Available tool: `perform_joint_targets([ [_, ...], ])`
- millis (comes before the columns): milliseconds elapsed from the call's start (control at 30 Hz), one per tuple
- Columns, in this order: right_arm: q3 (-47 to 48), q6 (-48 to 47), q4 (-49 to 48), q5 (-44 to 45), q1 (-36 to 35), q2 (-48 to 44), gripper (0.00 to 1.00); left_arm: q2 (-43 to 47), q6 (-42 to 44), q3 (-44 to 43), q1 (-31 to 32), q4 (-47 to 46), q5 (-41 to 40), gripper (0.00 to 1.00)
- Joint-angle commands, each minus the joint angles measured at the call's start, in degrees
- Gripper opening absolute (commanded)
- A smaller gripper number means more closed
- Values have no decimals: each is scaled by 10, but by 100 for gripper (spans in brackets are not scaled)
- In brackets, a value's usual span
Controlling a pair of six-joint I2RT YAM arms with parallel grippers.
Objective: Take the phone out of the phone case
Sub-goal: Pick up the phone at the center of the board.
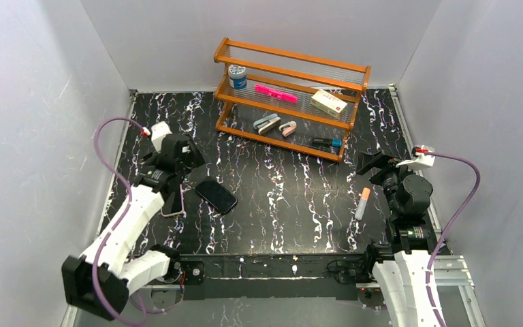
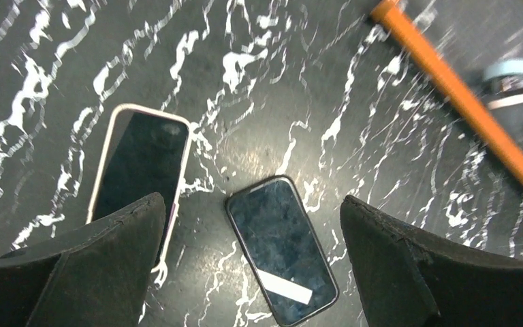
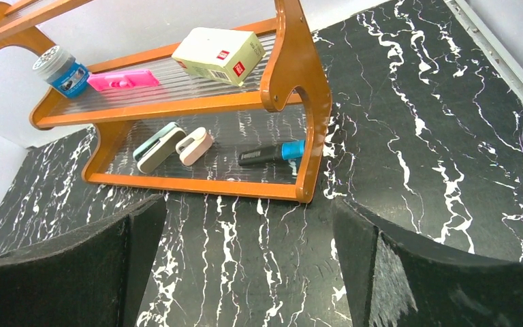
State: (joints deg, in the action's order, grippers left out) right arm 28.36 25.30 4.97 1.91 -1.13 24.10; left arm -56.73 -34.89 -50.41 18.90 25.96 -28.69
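- We see the dark phone (image 2: 282,251) lying flat and face up on the black marbled table (image 2: 381,136).
- The white-rimmed phone case (image 2: 139,160) lies just beside the phone on its left, not touching it. We cannot tell whether anything sits inside.
- The left jaws hang above both, spread wide and holding nothing.
- The right jaws are also wide and empty, facing the wooden rack (image 3: 293,75) at the table's far side.
- A pale marker (image 1: 362,203) with an orange tip lies near the right arm.
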Motion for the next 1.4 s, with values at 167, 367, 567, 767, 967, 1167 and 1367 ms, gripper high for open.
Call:
perform_joint_targets([
  [167, -3, -3, -29, -12, 0, -4, 99, -190, -149, -5, 42, 45, 49, 98],
  [367, -5, -5, -33, -16, -1, 2, 99, -262, -216, -7, 83, 28, 5, 98],
  [567, -4, -6, -32, -32, -1, 6, 99, -270, -280, 1, 89, 40, -18, 98],
  [767, -4, -7, -33, -41, 0, 14, 99, -298, -301, 21, 96, 17, 4, 98],
  [967, -1, -16, -35, -64, -1, 22, 99, -329, -301, 18, 109, 10, -2, 98],
  [1167, 4, -26, -40, -95, -1, 42, 99, -341, -314, 42, 115, 11, 19, 98],
  [1367, 13, -39, -45, -186, -1, 82, 99, -351, -313, 50, 124, 6, 24, 89],
])
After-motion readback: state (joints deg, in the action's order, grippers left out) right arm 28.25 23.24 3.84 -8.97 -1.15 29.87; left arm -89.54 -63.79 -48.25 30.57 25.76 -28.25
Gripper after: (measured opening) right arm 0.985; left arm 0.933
